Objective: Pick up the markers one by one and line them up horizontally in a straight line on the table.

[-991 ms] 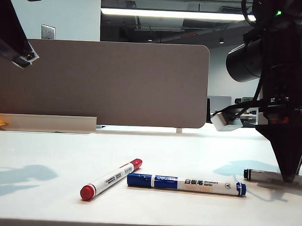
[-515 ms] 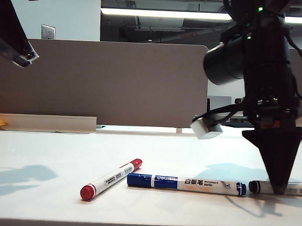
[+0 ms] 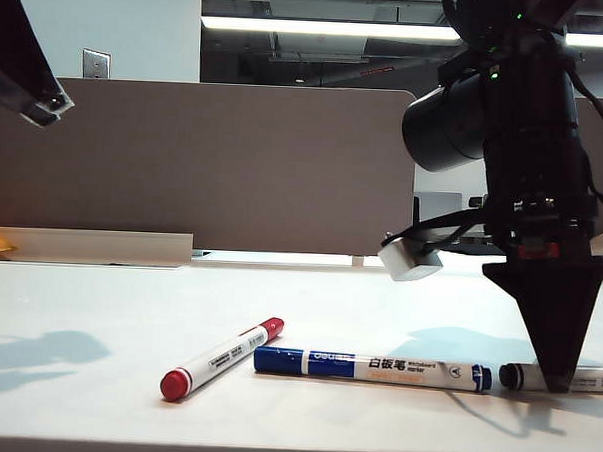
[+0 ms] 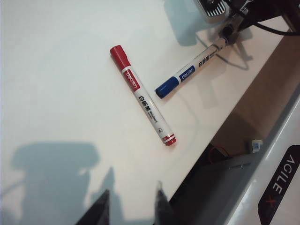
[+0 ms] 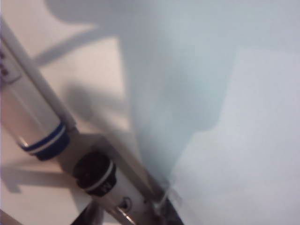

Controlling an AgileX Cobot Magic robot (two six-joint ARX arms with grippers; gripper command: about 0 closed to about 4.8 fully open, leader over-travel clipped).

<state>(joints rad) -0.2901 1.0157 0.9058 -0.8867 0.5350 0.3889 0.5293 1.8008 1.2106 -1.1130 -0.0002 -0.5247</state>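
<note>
Right gripper pinching black marker down at table, setting it end-to-end with blue marker just beyond its tail end. Placing step apparently finishing; next needing release, then lifting clear. Left gripper hanging high, jaws parted, holding nothing; red marker lying angled well beyond its tips, unaligned.

Table w/ red, blue, black markers

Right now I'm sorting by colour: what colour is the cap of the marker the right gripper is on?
Black, clearest in the exterior view.
</note>
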